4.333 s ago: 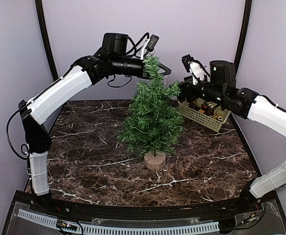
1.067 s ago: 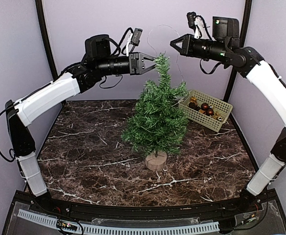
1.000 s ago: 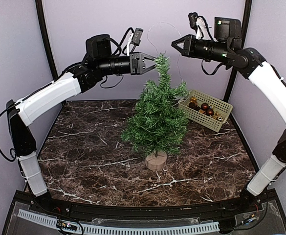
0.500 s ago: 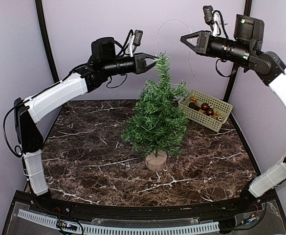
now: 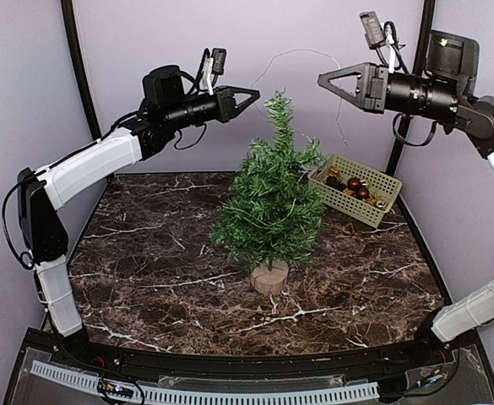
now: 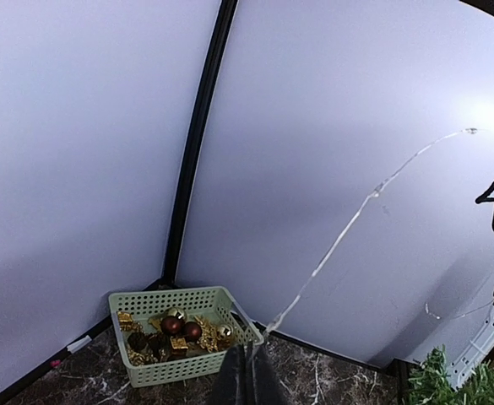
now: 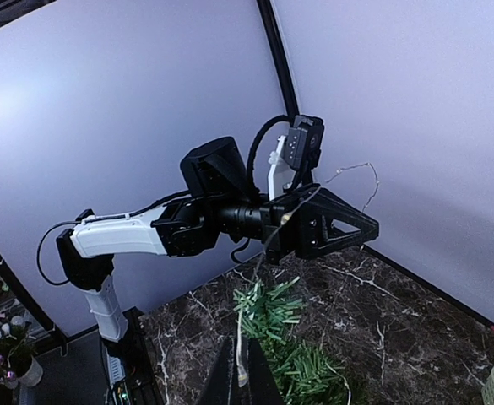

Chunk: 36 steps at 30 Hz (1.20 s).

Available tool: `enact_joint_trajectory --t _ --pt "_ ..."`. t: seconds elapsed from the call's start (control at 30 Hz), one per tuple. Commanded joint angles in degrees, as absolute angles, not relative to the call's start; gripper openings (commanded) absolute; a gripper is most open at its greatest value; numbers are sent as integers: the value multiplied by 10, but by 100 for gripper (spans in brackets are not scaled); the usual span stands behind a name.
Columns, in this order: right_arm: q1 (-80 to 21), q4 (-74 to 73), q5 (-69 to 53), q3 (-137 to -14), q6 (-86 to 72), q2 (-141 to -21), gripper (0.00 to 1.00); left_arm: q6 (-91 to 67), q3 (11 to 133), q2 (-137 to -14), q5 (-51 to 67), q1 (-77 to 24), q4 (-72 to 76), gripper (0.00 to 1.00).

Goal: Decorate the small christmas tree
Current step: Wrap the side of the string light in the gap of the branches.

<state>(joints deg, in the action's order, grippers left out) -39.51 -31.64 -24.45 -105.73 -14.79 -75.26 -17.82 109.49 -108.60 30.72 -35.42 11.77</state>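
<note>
Wire strand [image 5: 295,51] arched high over small christmas tree [image 5: 272,198] at worktop [image 5: 145,253] centre, left gripper [image 5: 253,92] and right gripper [image 5: 323,79] each clamped tight on it, presumably to keep it clear for draping down.

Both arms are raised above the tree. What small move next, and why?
Probably lower both arms so the thin wire drapes onto the small christmas tree: jaws of the left gripper and right gripper pinch it, arcing clear above the treetop.
</note>
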Motion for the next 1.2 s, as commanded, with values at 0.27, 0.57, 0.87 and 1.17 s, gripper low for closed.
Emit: enact_joint_trajectory --t 0.27,0.57,0.87,1.17 --pt "-458 -378 -364 -1034 -88 -740 0 -163 894 -928 274 -317 248 0" --pt "-486 -394 -375 -962 -87 -715 0 -133 813 -891 257 -309 253 0" --pt "-514 -410 -381 -898 -100 -708 0 -131 711 -858 281 -309 332 0" --pt "-554 -407 -375 -832 -126 -698 0 -143 647 -853 307 -309 381 3"
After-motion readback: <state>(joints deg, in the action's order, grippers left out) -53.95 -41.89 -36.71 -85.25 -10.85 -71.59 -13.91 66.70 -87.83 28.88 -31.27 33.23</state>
